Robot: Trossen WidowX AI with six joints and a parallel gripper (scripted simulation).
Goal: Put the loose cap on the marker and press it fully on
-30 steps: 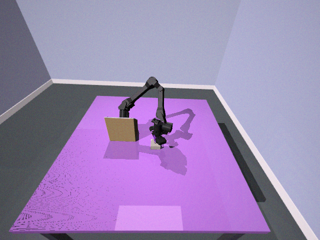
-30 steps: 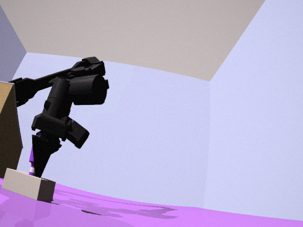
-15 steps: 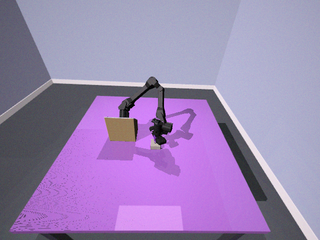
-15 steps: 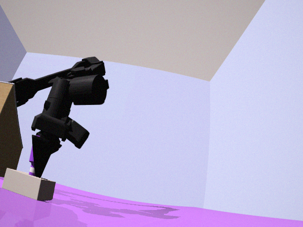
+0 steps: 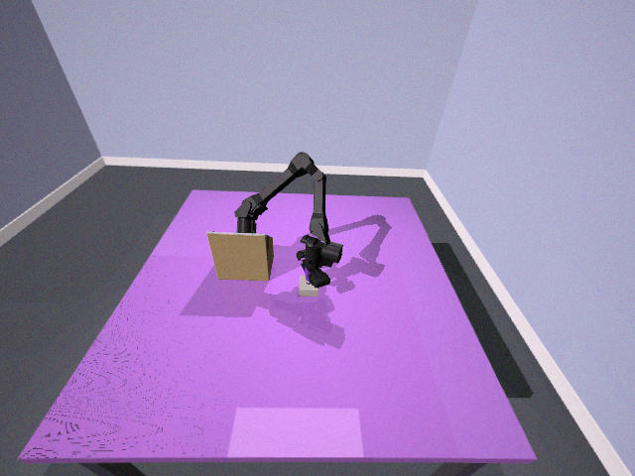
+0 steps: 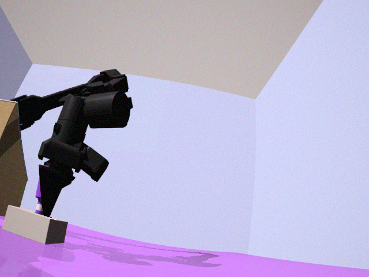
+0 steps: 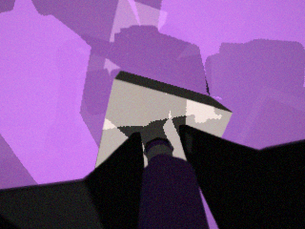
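Note:
The pale holder block [image 5: 308,293] [image 6: 25,221] [image 7: 138,102] sits on the table. The marker stands upright in it, and its white band [image 6: 38,206] shows just above the block; in the wrist view the band [image 7: 158,152] is in shadow. The purple cap [image 6: 38,190] [image 7: 168,196] is upright over the marker, in line with it. A narrower purple part shows between cap and band; whether the cap is fully on cannot be told. My gripper [image 6: 47,215] [image 7: 160,135] is shut on the cap, with its fingertips low, close to the block's top. The fingers hide much of the cap.
A wooden box-like panel [image 5: 240,257] [image 6: 8,184] stands upright on the purple table [image 5: 410,358], left of the holder and in front of the arm's base. Shadows of the arm fall around the block.

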